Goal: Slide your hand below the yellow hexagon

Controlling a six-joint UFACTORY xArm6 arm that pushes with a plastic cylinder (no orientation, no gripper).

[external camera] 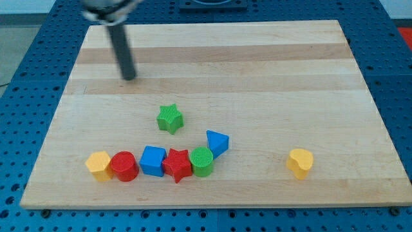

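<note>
No jaws are fitted; my tip (131,77) is set on the desk (270,77), touching nothing. The yellow hexagon (98,165) is seen well toward the view's bottom, slightly left, beside the red cylinder (124,166).

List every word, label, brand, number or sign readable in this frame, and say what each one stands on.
None: no readable text anywhere in the camera view.
The pale wooden board shows only grain.
The blue perforated table shows only holes.
The dark rod's tip is unmarked.
The yellow hexagon block, green star block and yellow heart block bear ridges, no lettering.
</note>
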